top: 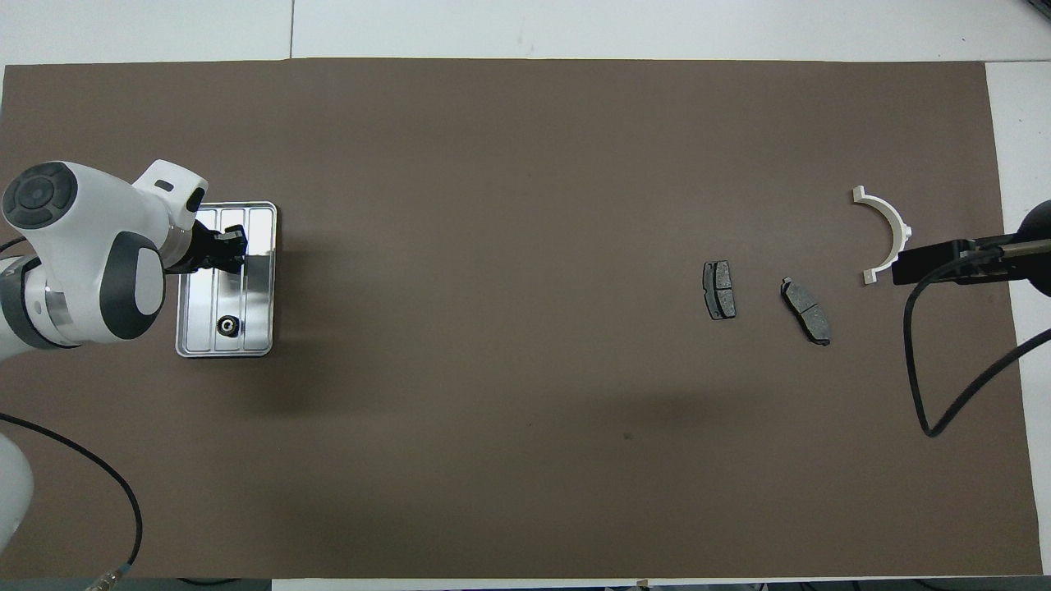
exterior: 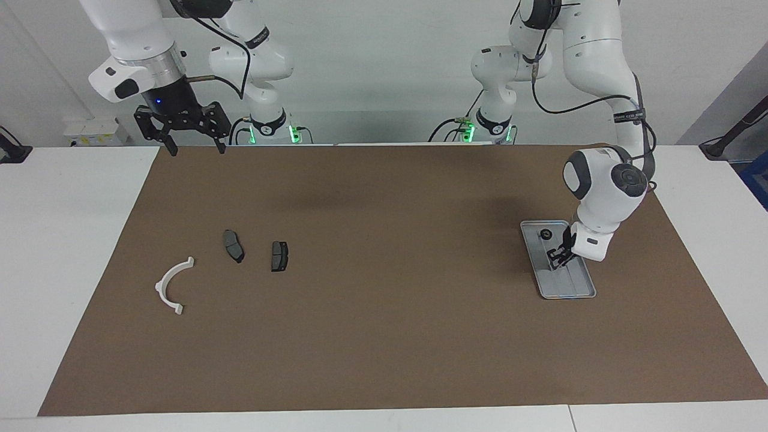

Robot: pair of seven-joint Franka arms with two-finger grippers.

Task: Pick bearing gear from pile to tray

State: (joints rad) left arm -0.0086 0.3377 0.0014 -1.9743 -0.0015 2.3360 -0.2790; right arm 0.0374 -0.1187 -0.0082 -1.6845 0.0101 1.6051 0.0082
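Your left gripper (exterior: 559, 257) hung over the tray (exterior: 585, 292) with fingers closed on a small part, bearing gear (exterior: 545, 234) lay in the tray, your right gripper (exterior: 193, 147) waited raised at the mat's (exterior: 384, 336) edge, fingers wide apart and empty, bare mat between tray and brake pads (exterior: 279, 256).

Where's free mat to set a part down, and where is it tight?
Free: the broad brown mat between the silver-grey metal tray and the two dark grey brake pads. Tight: the tray, holding a small black round bearing with the left tool gripping a small part over it; around the white plastic half-ring.
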